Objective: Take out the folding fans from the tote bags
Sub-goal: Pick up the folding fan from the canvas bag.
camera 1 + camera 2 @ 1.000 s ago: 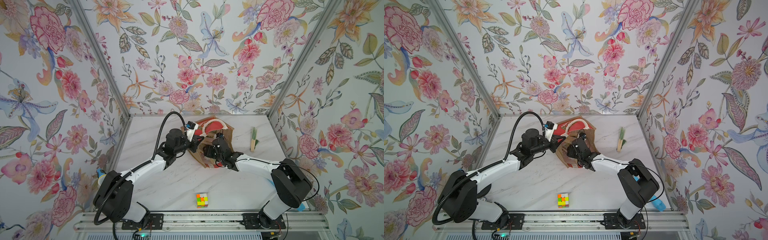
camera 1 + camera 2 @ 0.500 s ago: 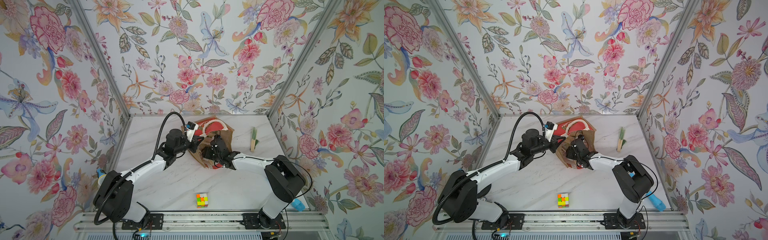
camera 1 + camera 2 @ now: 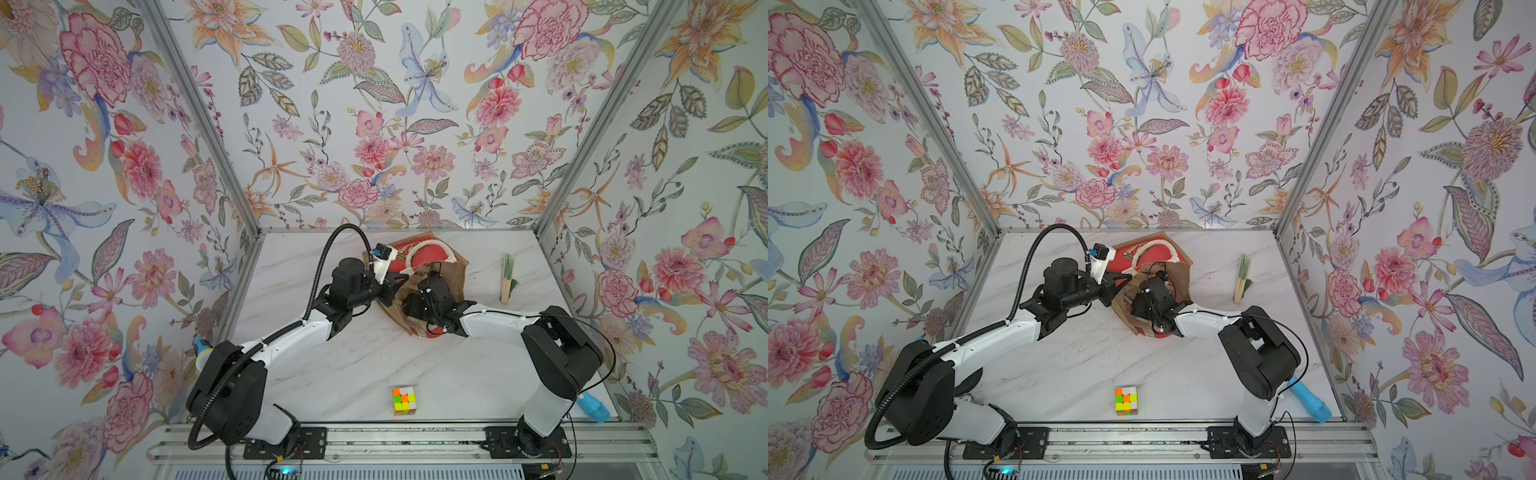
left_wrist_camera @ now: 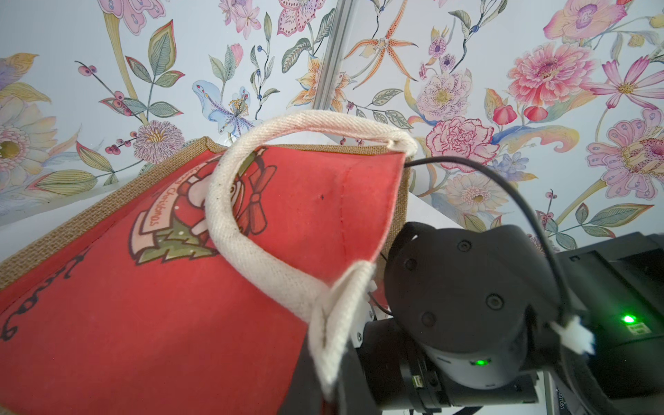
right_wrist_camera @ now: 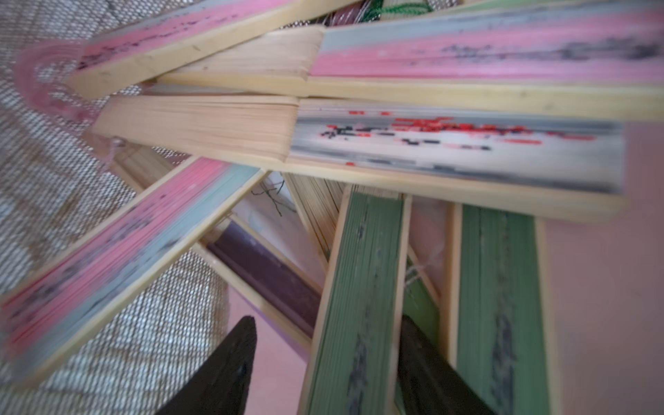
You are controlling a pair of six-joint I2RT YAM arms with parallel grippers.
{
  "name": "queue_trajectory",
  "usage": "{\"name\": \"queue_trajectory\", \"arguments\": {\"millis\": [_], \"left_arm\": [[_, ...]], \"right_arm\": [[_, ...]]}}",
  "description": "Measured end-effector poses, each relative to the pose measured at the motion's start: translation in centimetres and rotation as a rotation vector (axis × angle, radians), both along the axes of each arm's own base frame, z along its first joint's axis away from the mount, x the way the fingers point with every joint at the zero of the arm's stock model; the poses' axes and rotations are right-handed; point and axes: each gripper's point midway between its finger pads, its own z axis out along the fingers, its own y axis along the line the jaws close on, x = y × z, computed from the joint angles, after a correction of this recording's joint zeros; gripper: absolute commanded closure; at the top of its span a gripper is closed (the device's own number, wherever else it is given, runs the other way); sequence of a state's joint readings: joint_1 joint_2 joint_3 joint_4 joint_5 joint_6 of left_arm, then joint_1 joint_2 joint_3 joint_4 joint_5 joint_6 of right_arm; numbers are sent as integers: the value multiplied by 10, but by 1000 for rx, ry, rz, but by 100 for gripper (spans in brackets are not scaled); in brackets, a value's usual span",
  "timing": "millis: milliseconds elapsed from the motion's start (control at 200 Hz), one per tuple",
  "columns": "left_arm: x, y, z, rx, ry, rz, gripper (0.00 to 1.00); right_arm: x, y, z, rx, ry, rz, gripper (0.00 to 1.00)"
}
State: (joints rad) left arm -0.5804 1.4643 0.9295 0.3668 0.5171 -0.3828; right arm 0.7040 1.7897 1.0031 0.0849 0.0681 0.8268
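Observation:
The tote bag (image 3: 454,271) (image 3: 1179,270) lies tipped on its side at the back middle of the table, red panel (image 4: 143,323) up. My left gripper (image 4: 332,363) is shut on its white handle (image 4: 230,215) and holds the mouth up. My right gripper (image 5: 327,323) is inside the bag and open. One of its fingers (image 5: 413,345) lies against a green folding fan (image 5: 359,287); the other stands a little off it. Several more folding fans, pink (image 5: 118,251), white (image 5: 449,143) and green (image 5: 499,305), are piled across each other there. One green-tasselled fan (image 3: 507,277) (image 3: 1242,278) lies on the table to the right of the bag.
A coloured puzzle cube (image 3: 404,401) (image 3: 1126,400) sits near the table's front edge. A light-blue tube (image 3: 595,408) (image 3: 1309,402) lies at the front right corner behind the right arm's base. Flowered walls close the table on three sides.
My right arm has reached further into the bag's mouth, and its jaws have widened slightly. The left arm has held the handle still.

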Motion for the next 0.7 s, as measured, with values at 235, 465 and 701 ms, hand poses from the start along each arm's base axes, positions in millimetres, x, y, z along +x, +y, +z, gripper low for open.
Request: {"name": "queue_trajectory", "arguments": {"millis": [235,465,701], "left_arm": [[0,0,0,1,1,0,100],[1,1,0,0,0,2,100],[1,1,0,0,0,2,100]], "right_arm": [[5,-1,-8,-11,7,-28,50],[7,-8,-11,-21,16,-54,67],[6,-12,-15,-19,14,-58,73]]}}
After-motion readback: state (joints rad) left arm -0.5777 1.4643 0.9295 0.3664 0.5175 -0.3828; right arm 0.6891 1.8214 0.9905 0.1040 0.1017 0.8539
